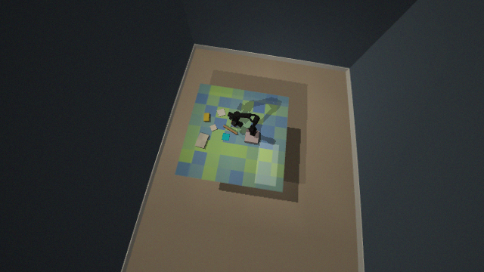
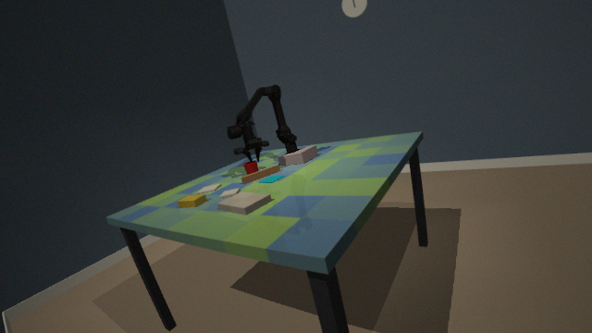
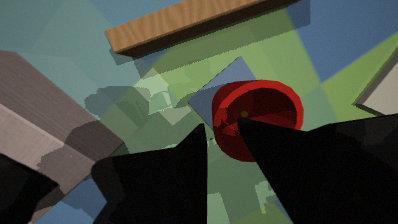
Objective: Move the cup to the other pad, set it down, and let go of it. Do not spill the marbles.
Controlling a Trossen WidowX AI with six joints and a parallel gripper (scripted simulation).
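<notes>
The cup [image 3: 257,117] stands upright just below the gripper [image 3: 222,130], whose half-closed fingers hold nothing and straddle its near wall.

Two black, pointed gripper [image 3: 222,131] fingers reach up from the bottom edge, parted with a narrow gap between their tips. Just past the tips stands a red round cup [image 3: 257,117], open mouth facing the camera, with a small yellowish marble [image 3: 244,114] visible inside. The right finger overlaps the cup's near rim; whether either finger touches the cup cannot be told. Under the cup lies a flat blue square pad [image 3: 220,87], set on the green-and-blue chequered table top [image 3: 320,45]. A long brown wooden bar [image 3: 187,22] lies beyond. A grey block [image 3: 45,125] sits at left, and a pale flat tile's [image 3: 382,95] corner shows at right.
</notes>
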